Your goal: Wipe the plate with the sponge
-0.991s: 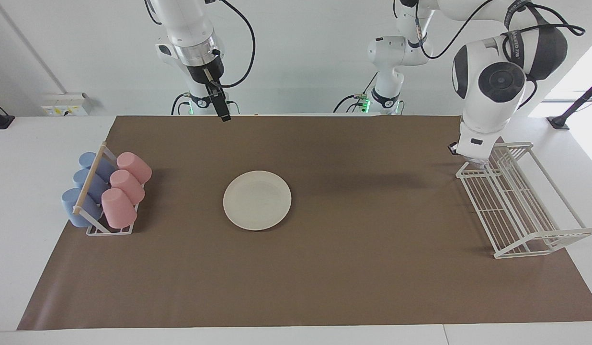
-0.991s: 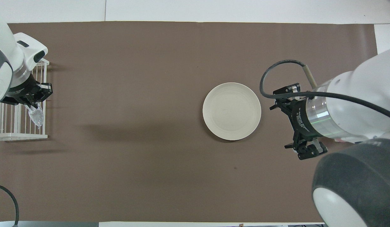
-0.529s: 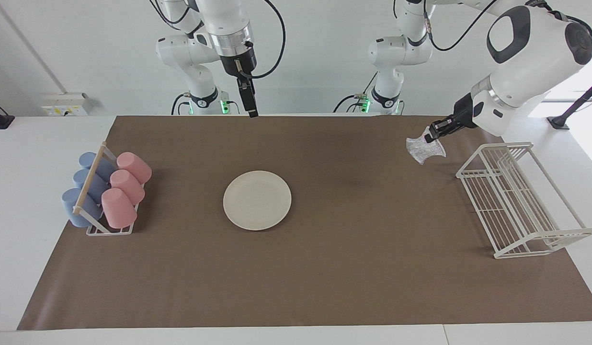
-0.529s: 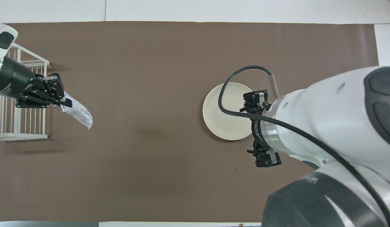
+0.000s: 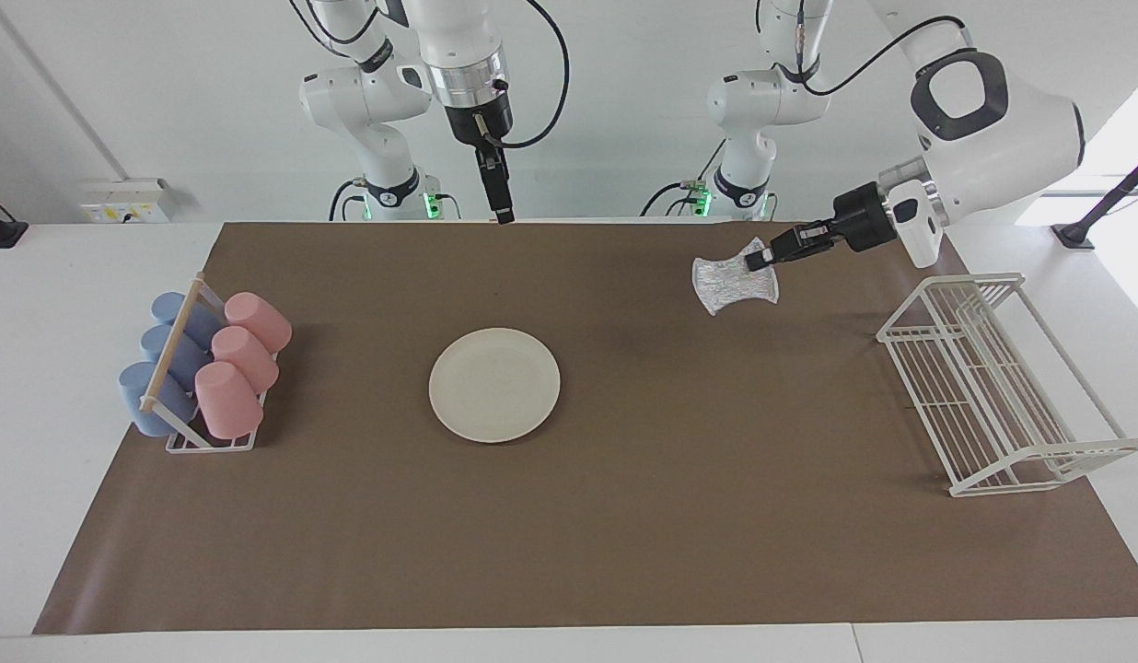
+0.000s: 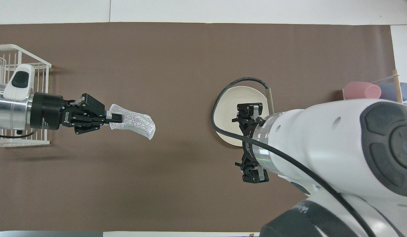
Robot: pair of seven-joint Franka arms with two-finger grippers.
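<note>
Hanging up high over the middle of the bench (image 5: 624,516), the right gripper (image 5: 501,214) waits with its fingers released and nothing between them; it points straight down over the brown mat. In the overhead view that arm covers part of the plate, but the facing view shows it well clear of it.

Over at the left arm's end, the left gripper (image 5: 768,258) is clenched on one end of the sponge (image 5: 735,282), held in the air above the mat. The sponge's long axis runs straight on from the fingers, its free end pointing toward the middle of the bench.

Now the relation that counts: the plate (image 5: 494,385) lies flat at mid-bench, about as far from the robots as what the sponge hangs over, toward the right arm's end, and well apart from it. By my reading, the sponge must go across and down.
</note>
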